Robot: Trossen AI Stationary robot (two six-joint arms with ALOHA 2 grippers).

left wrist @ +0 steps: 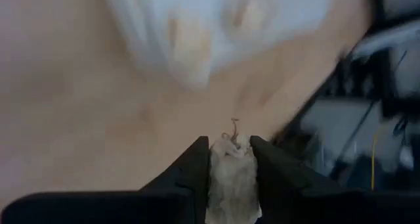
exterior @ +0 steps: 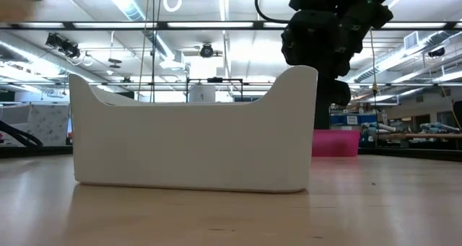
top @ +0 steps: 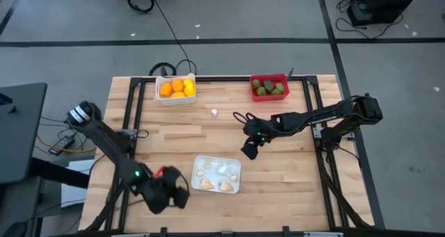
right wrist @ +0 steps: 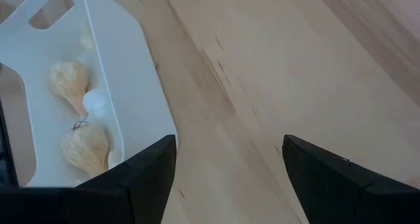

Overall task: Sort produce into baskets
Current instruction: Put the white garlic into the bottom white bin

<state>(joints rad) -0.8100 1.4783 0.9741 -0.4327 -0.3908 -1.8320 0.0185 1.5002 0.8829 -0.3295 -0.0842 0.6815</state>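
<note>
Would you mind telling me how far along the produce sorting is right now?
Mostly done: oranges fill one bin, green fruits the red bin, garlic bulbs the tray. In hand: the left gripper holds a bulb. Left: that bulb and a small white piece on the table. The right gripper is open, empty.

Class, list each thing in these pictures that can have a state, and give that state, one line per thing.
Left gripper: shut on a garlic bulb, beside the tray.
Right gripper: open, empty, above bare table.
Tray: holds garlic.
White bin: holds orange fruits.
Red bin: holds green fruits.
Small white item: loose on the table.
</note>
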